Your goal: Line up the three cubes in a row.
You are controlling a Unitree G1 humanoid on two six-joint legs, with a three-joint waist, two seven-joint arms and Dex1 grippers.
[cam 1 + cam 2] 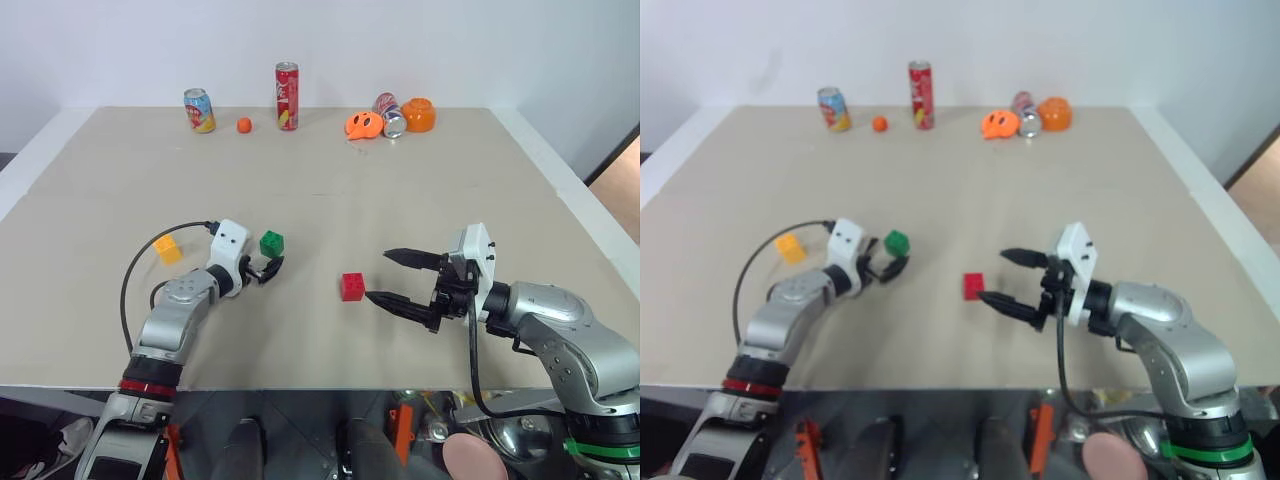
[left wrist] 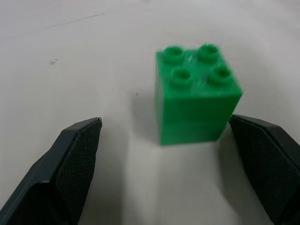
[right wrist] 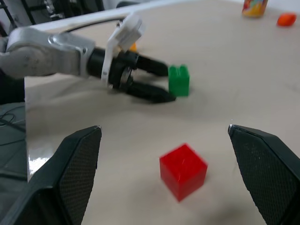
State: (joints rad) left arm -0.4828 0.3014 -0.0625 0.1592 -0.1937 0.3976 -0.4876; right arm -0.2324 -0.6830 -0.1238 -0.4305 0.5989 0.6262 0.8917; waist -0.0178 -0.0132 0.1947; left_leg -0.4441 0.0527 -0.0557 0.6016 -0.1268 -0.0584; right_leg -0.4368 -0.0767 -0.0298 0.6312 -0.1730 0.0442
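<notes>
Right gripper (image 1: 395, 277) nearest, jaws spread wide, empty, tips just right of the red cube (image 1: 352, 286), apart from it. Left gripper (image 1: 268, 268) also wide open, empty, at the green cube (image 1: 271, 242), one finger (image 2: 262, 159) just beside its side. Yellow cube (image 1: 167, 248) further left, behind the left arm. All three sit on the table (image 1: 320, 180). Cans (image 1: 287, 96) and an orange ball (image 1: 243, 125) along the far edge.

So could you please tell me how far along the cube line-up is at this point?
Nothing looks lined up yet: the yellow cube, green cube and red cube sit apart, unevenly spaced. In hand: the open left pincer is at the green cube, not closed on it. The open right pincer is beside the red cube. Left: grasping and aligning the cubes.
</notes>
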